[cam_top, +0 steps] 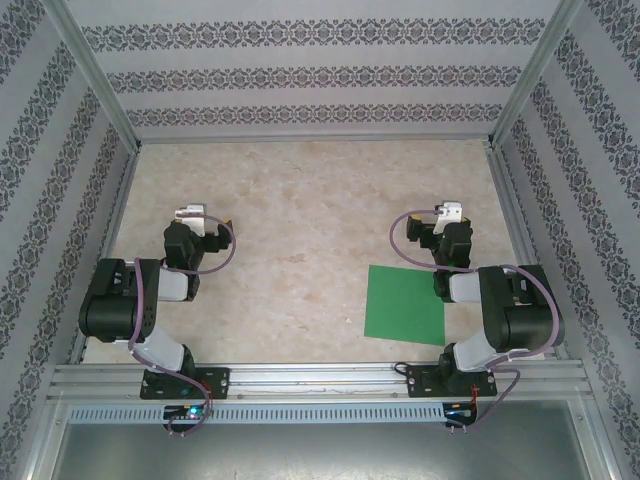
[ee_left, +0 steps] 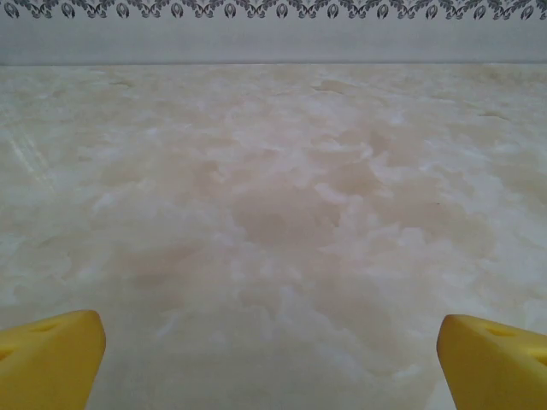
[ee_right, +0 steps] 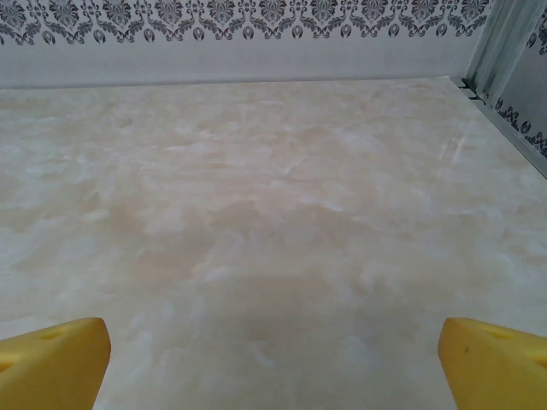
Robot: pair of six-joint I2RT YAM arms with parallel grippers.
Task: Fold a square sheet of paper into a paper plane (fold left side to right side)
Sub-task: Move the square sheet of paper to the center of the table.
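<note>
The square sheet of paper (cam_top: 404,304) lies flat and unfolded on the table, bright green, just left of the right arm's base and partly under that arm. My right gripper (cam_top: 432,219) hovers beyond the sheet's far right corner, open, with only bare table between its yellow fingertips (ee_right: 53,359). On the far left side my left gripper (cam_top: 206,221) is open too, its yellow fingertips (ee_left: 49,354) wide apart over bare table. The paper plane is not formed; the sheet is a plain square.
The marble-patterned table (cam_top: 300,220) is boxed in by patterned walls (cam_top: 310,75) at the back and both sides. An aluminium rail (cam_top: 320,385) runs along the near edge, where both arm bases are bolted.
</note>
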